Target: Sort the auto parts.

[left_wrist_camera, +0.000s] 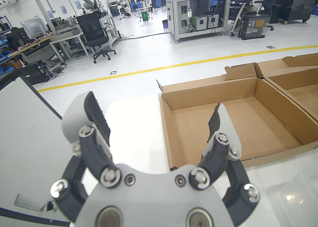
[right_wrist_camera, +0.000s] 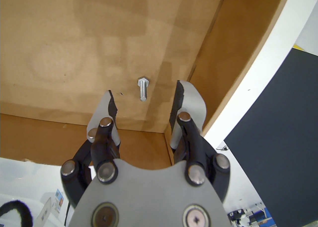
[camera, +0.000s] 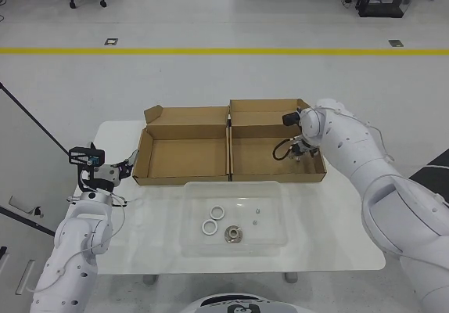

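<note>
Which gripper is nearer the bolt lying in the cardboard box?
Right. The right gripper hangs open just above the bolt in the right-hand box; the left gripper is open, outside the other box.

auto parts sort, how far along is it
Done: one bolt lies in the right box, below the open right end effector. In hand: nothing; the left end effector is open too. Left: white rings and a metal part in the clear tray.
</note>
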Motion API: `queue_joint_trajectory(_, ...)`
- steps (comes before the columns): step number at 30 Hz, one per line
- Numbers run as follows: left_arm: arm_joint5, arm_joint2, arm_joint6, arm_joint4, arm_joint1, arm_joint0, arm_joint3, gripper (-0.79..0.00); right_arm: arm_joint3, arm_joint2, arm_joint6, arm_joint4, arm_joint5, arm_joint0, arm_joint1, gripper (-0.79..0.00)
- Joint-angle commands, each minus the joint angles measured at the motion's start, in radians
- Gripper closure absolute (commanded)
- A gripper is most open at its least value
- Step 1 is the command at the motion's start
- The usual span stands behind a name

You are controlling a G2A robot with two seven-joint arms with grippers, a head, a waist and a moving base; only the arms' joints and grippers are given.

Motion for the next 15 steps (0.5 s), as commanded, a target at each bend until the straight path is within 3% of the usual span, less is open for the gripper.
queue_joint_trajectory(1,0.000,0.000,0.000,0.000,0.000,0.000,0.000,-0.785,-0.007,0.006,-0.004,-0.005,-0.007,0.006,0.003,-0.785)
queue_joint_trajectory(8,0.000,0.000,0.000,0.000,0.000,0.000,0.000,-0.785,-0.118,0.060,0.012,-0.006,-0.113,0.029,0.038,-0.785)
queue_joint_trajectory(15,0.000,0.000,0.000,0.000,0.000,0.000,0.000,-0.785,-0.429,0.175,0.127,-0.002,-0.263,-0.035,0.124,-0.785)
